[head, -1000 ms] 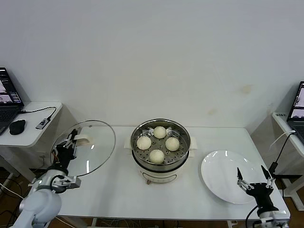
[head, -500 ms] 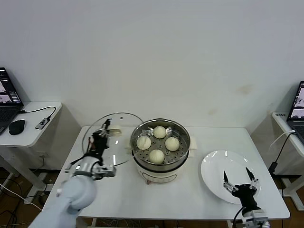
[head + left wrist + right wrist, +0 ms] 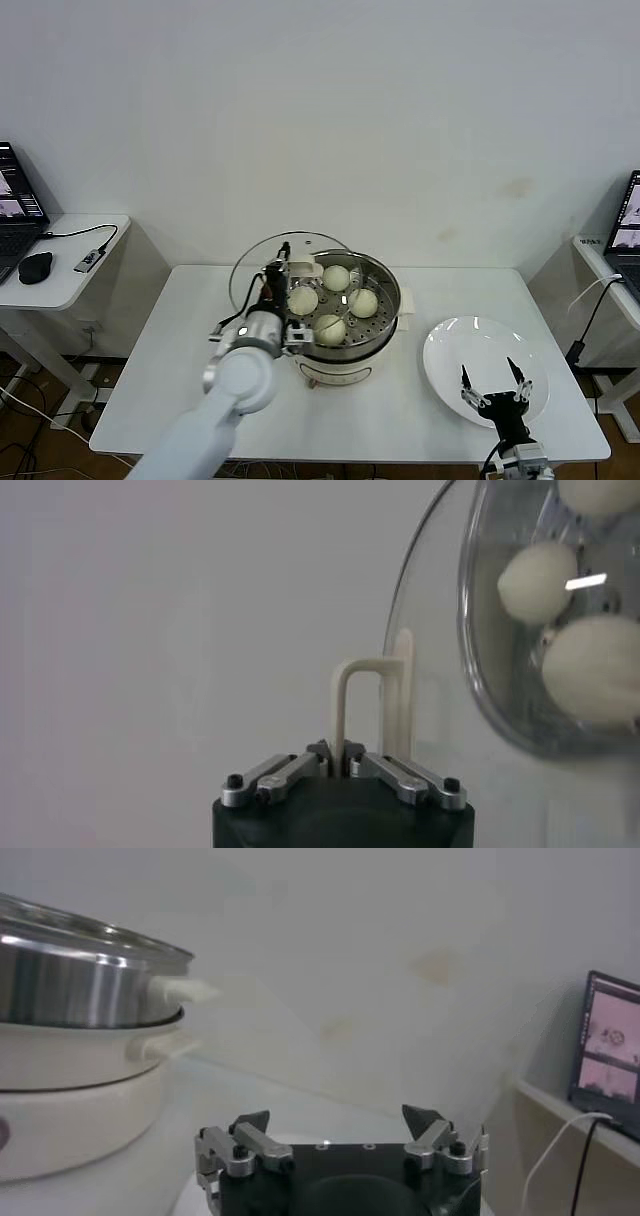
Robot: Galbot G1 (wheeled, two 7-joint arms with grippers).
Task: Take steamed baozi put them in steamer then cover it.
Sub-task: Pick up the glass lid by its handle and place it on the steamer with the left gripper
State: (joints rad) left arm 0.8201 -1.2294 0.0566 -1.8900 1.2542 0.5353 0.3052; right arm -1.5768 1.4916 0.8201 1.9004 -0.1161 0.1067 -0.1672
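Over the steamer's left edge, my left hand (image 3: 283,262) is pinched on the cover (image 3: 262,285) by its cream handle (image 3: 372,708), glass tilted up and partly overlapping the pot. Steamer (image 3: 339,306) sits mid-worktop (image 3: 180,380); all four steamed baozi (image 3: 331,300) lie on its perforated tray, uncovered on the right. My right hand (image 3: 494,385) hangs low at the near right, fingers spread, holding nothing, above the near edge of the white plate (image 3: 455,350).
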